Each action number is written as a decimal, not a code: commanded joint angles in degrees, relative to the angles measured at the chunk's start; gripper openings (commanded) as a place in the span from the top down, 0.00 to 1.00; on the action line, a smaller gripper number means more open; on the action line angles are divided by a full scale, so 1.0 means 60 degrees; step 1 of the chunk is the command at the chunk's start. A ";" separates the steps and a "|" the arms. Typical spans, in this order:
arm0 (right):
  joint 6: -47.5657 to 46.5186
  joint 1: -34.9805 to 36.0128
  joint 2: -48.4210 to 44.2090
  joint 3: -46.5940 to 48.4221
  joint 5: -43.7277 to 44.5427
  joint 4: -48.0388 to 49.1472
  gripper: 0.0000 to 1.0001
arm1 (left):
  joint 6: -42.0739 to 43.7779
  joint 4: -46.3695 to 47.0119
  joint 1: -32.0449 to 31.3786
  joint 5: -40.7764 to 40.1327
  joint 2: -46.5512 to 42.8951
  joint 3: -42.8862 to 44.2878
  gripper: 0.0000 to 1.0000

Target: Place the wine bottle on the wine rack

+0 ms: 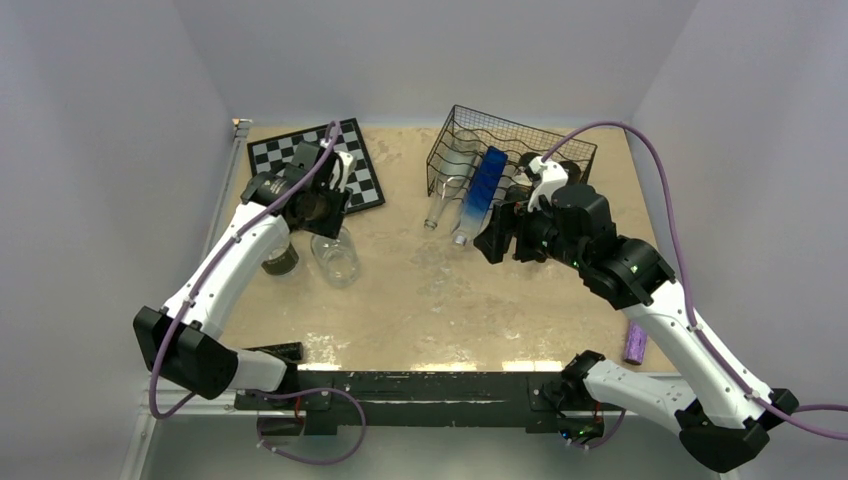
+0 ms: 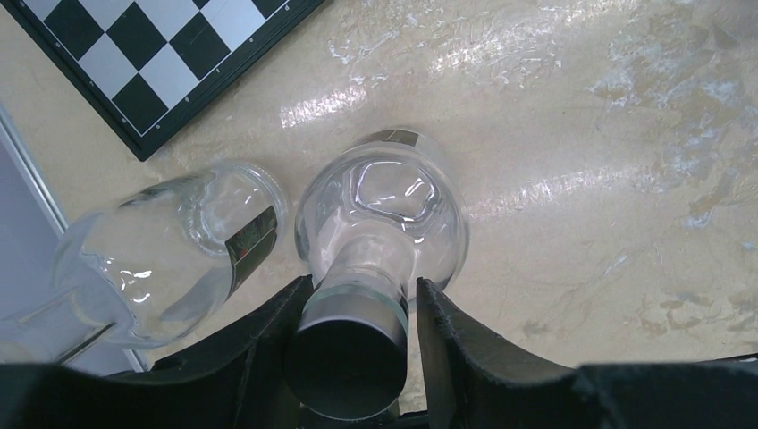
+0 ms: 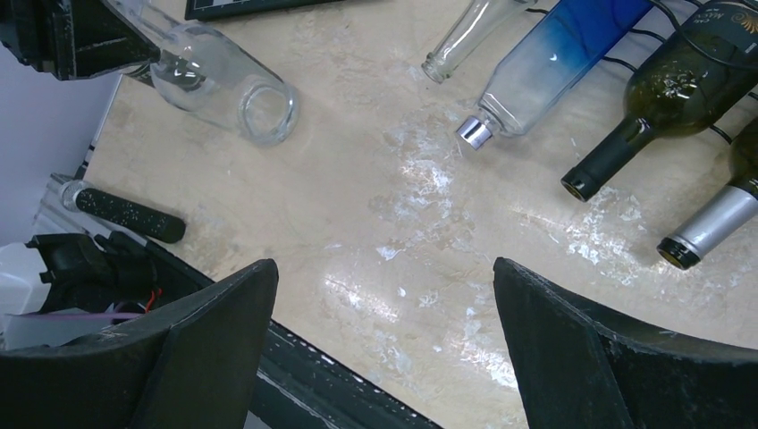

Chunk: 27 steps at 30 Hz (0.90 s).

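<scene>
A clear wine bottle [image 1: 337, 258] with a dark cap [image 2: 344, 366] stands on the table in front of the chessboard. My left gripper [image 1: 318, 205] is over it, jaws astride its neck [image 2: 362, 286]. The left finger touches the cap; a thin gap shows at the right finger [image 2: 465, 357]. The black wire wine rack [image 1: 560, 145] stands at the back right. It holds a clear bottle [image 1: 445, 190], a blue bottle [image 1: 483, 185] and two dark bottles [image 3: 661, 98]. My right gripper [image 1: 492, 240] hovers in front of the rack, wide open and empty [image 3: 384, 268].
A second clear bottle with a dark label [image 1: 280, 258] stands just left of the gripped one [image 2: 170, 259]. The chessboard [image 1: 270, 155] lies at the back left. A purple bar [image 1: 636, 343] lies near the right edge. The black base rail [image 1: 430, 385] runs along the front.
</scene>
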 commanded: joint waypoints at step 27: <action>0.0331 -0.0020 -0.0133 -0.0018 0.0339 -0.0007 0.06 | -0.0398 0.0773 -0.1295 0.3551 -0.0406 0.1040 1.00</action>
